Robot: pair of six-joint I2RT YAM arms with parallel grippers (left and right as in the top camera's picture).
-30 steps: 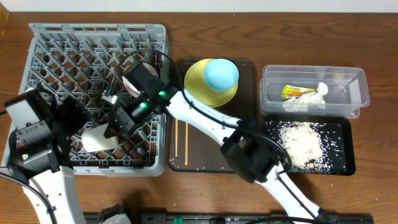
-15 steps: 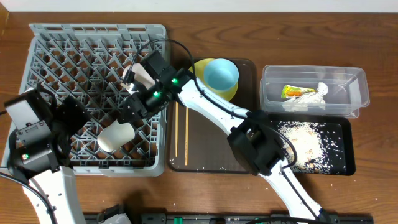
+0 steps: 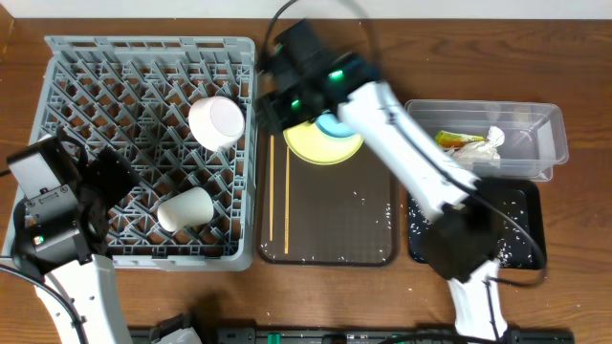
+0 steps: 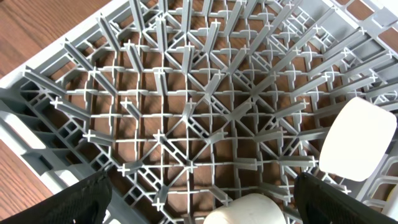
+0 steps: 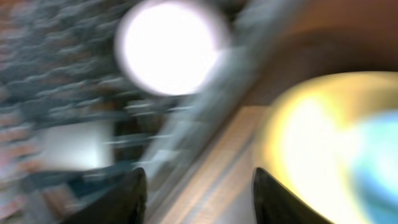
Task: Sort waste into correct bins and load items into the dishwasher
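Observation:
The grey dish rack holds a white bowl and a white cup lying on its side. Both show in the left wrist view, bowl and cup. My left gripper is open and empty over the rack, to the left of the cup. My right gripper is open and empty, blurred, at the rack's right edge by the yellow plate and the blue cup on it. The right wrist view is smeared but shows open fingers. Chopsticks lie on the brown tray.
The brown serving tray carries a few stray crumbs. The clear tub holds the snack wrapper and tissue. The black tray holds rice crumbs, partly hidden by my right arm.
My right gripper let go of the white cup in the rack, then swung up and right out of the rack toward the plate. The white bowl is uncovered. The left arm stayed still.

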